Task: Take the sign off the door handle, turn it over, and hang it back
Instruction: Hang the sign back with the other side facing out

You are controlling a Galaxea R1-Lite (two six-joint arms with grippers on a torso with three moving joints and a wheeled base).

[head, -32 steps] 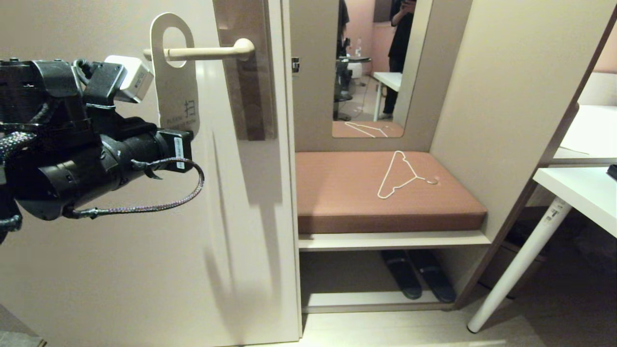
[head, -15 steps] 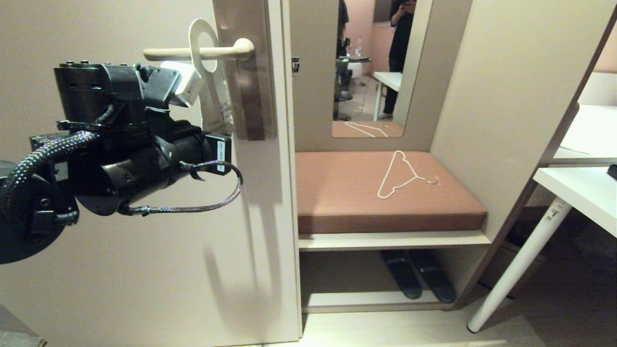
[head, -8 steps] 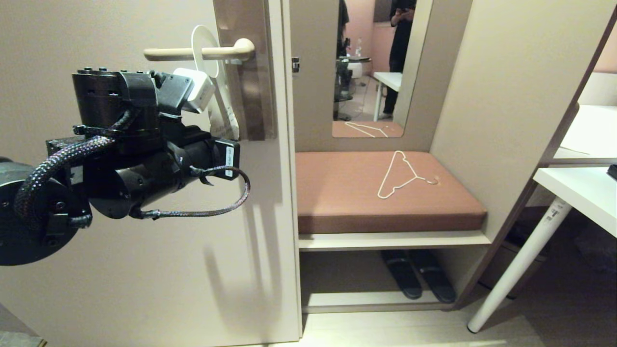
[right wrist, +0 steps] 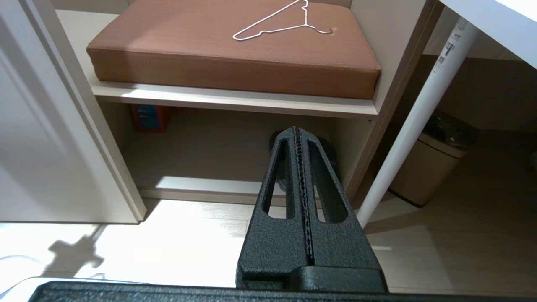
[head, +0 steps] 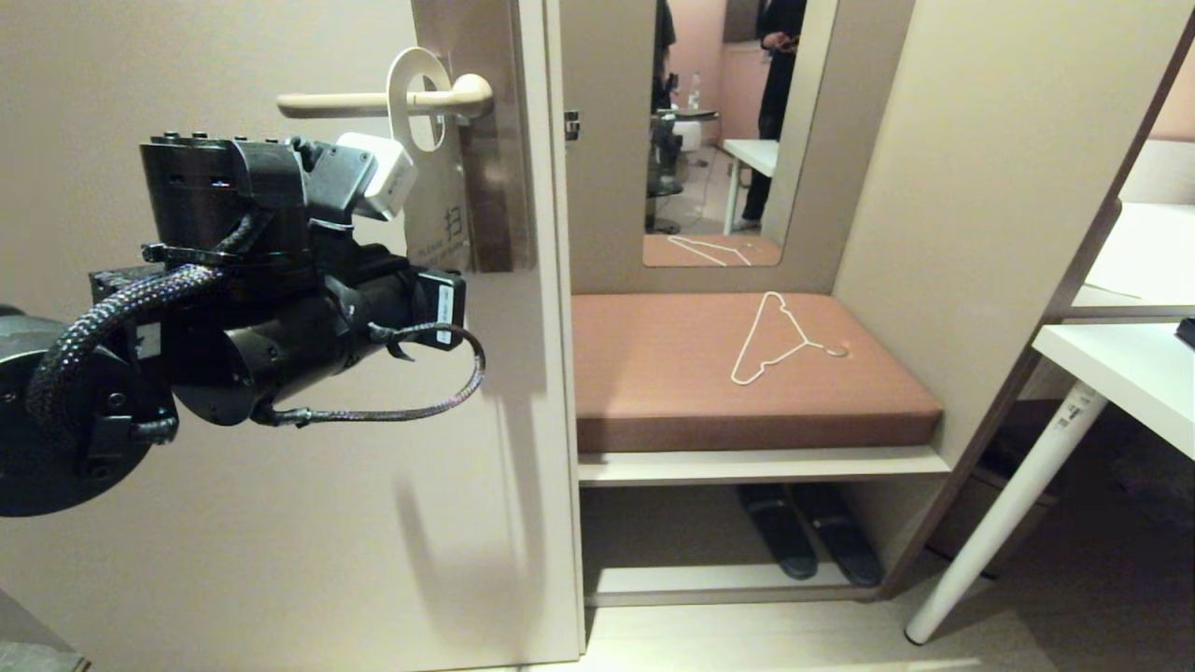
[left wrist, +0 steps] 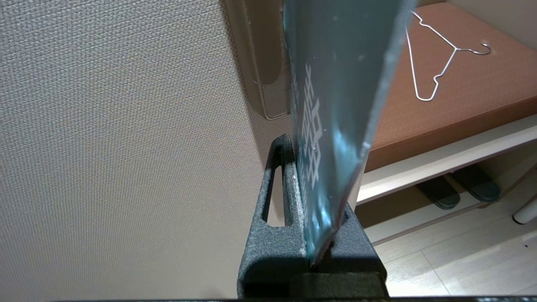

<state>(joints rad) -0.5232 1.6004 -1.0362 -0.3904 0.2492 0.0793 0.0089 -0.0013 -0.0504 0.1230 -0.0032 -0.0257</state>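
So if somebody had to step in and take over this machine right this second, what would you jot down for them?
Left gripper: shut on the sign's lower edge, beside the door.
Right gripper: shut, empty, parked low, pointing at the shelf under the bench cushion.
Sign: its oval hole is over the door handle, near the elbow end; white side faces the room, teal side faces the door.
Done: the sign is threaded on the handle.
Left: open the left gripper, back the arm away, check the sign hangs freely.

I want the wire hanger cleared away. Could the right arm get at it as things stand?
Probably yes: the right pincer is shut and empty, and the hanger lies uncovered on the cushion.
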